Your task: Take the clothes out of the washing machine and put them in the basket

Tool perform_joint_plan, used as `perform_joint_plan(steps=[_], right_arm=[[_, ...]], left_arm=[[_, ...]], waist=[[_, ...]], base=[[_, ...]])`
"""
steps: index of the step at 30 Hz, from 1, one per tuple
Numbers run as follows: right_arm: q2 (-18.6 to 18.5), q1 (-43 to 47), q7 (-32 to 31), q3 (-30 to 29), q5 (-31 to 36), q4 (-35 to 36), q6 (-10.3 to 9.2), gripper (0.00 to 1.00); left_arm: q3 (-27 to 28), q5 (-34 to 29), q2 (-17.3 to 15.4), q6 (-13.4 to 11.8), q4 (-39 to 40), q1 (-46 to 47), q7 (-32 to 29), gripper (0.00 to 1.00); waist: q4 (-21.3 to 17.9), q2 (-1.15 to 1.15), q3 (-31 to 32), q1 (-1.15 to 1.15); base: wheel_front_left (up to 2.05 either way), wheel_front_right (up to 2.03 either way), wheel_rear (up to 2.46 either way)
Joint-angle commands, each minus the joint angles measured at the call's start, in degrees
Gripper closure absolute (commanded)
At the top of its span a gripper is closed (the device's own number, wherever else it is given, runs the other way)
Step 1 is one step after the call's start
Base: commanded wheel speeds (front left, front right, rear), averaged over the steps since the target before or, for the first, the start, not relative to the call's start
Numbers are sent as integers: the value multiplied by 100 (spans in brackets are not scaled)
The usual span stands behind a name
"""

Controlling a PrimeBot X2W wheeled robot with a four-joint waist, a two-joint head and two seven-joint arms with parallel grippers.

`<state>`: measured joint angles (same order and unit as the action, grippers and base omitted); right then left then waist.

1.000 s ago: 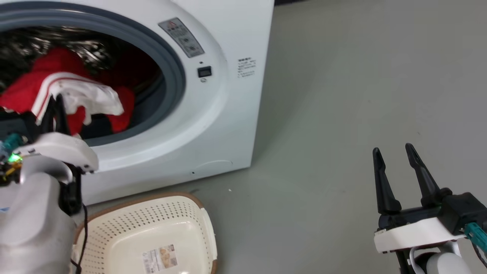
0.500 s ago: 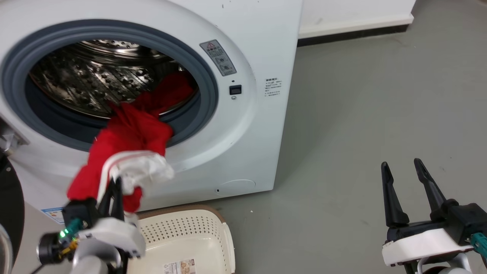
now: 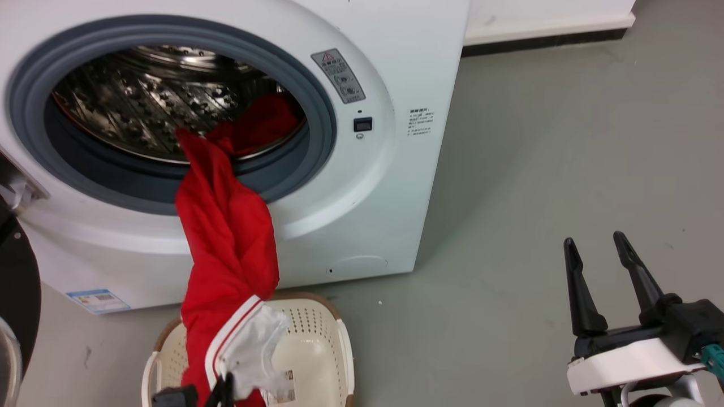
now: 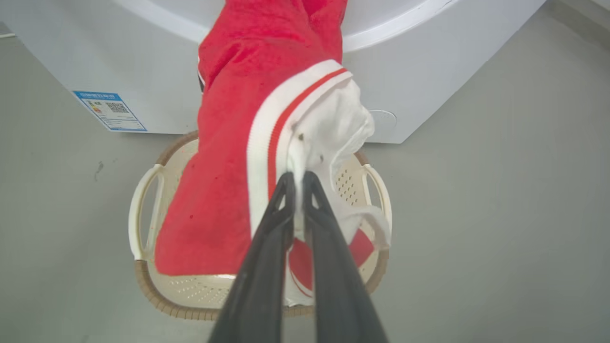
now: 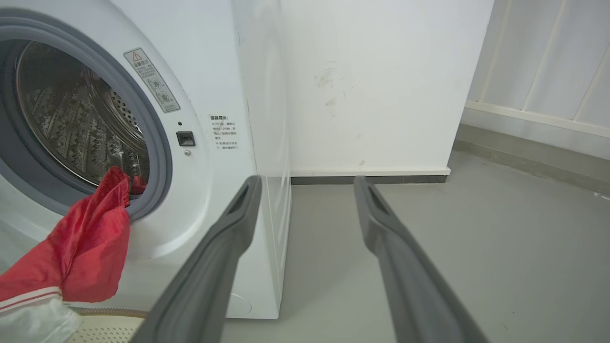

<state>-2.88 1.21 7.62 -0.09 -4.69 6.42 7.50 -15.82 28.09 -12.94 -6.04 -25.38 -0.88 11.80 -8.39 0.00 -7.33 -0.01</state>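
Red fabric with a white striped panel, the clothes [image 3: 226, 237] hang as one twisted rope out of the washing machine [image 3: 373, 186]. Their upper end lies inside the steel drum [image 3: 130, 107], the middle drapes over the grey gasket [image 3: 317, 113], and the rest runs down the white front to the basket [image 3: 317, 333] on the floor [image 3: 537, 169] just below the porthole. My left gripper [image 4: 296, 180] is pinched nearly closed on the white end, with only cloth between its fingertips, over the basket's inside. I cannot tell whether the lowest folds touch the basket's bottom, which they mostly hide. My right gripper [image 3: 594, 242] stands wide apart and holds nothing, over bare floor well to the machine's right. The bundle's long axis runs from the drum downward and slightly toward me, white end lowest. A blue label [image 3: 96, 299] sits low on the machine's front, and the dark door edge [image 3: 20, 282] shows at the far left.
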Motion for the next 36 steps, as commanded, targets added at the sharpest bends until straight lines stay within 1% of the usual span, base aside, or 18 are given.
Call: perform_joint_plan(steps=[1, 10, 17, 23, 27, 34, 36], right_arm=[[1, -94, 4, 9, 2, 33, -2, 0], [4, -481, 105, 102, -77, 51, -2, 0], [3, -801, 266, 141, -173, -16, -2, 0], [2, -1092, 405, 212, -236, -87, -2, 0], [2, -1257, 483, 254, -275, -123, -2, 0], [3, -1463, 600, 321, -361, -213, -2, 0], [2, -1499, 631, 322, -397, -246, -2, 0]], left_arm=[[8, 62, 64, 42, -87, 27, 44, 100], [75, 239, 300, 240, -1494, 626, 181, 100], [143, 308, 294, 443, -2554, 1409, 250, 100], [174, 325, 147, 589, -3392, 2170, 260, 100], [197, 325, 22, 645, -3807, 2692, 274, 100], [270, 355, -231, 723, -4260, 3402, 307, 100], [307, 397, -259, 738, -4363, 3547, 310, 100]], waist=[[-22, 0, -165, 1], [-274, 0, -1050, 1], [-442, 0, -1766, 1], [-578, 0, -2295, 1], [-666, 0, -2657, 1], [-872, 0, -3147, 1], [-913, 0, -3238, 1]], base=[[0, 0, 0], [0, 0, 0], [0, 0, 0], [0, 0, 0], [0, 0, 0], [0, 0, 0], [0, 0, 0]])
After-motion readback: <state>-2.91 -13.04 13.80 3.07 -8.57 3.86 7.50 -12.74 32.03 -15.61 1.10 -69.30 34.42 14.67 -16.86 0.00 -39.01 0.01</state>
